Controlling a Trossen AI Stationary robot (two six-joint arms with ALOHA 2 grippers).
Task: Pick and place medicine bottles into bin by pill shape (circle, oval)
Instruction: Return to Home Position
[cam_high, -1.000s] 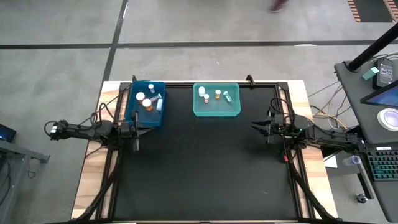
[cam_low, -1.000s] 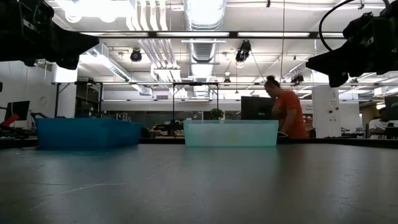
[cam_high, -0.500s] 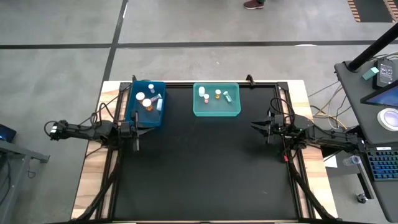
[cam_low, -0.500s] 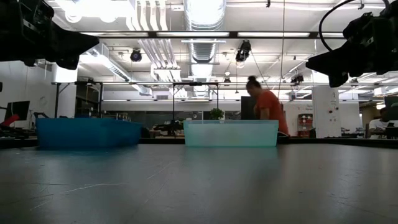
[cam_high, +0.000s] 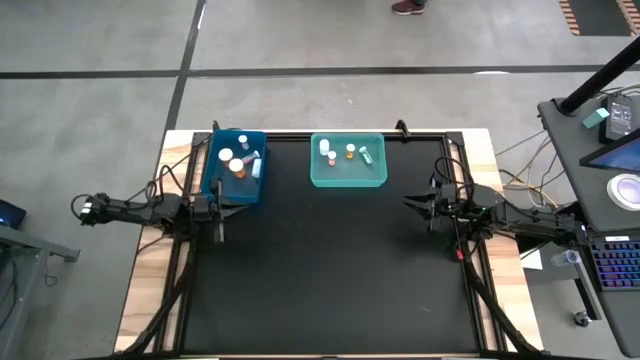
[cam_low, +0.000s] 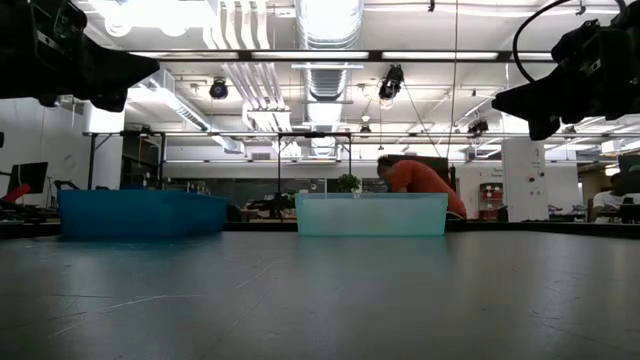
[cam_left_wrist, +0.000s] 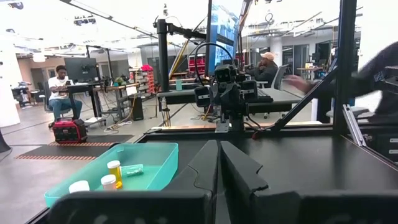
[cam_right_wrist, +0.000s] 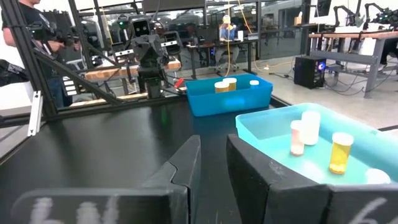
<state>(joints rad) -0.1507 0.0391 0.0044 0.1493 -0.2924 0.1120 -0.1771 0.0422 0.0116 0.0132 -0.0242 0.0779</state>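
— Only the person (cam_low: 415, 180) behind has bent lower. You?
— My left gripper (cam_high: 220, 211) is closed at the table's (cam_high: 330, 270) left edge, my right gripper (cam_high: 408, 202) slightly parted at its right. Five bottles (cam_high: 237, 165) sit in the blue bin (cam_high: 210, 170), four in the teal bin (cam_high: 345, 178), far edge.

The matt black desk (cam_high: 330, 270) is lying edged in pale raw wood; the translucent turquoise plastic bin (cam_high: 350, 173) and blue plastic bin (cam_high: 228, 188) are gleaming smooth.
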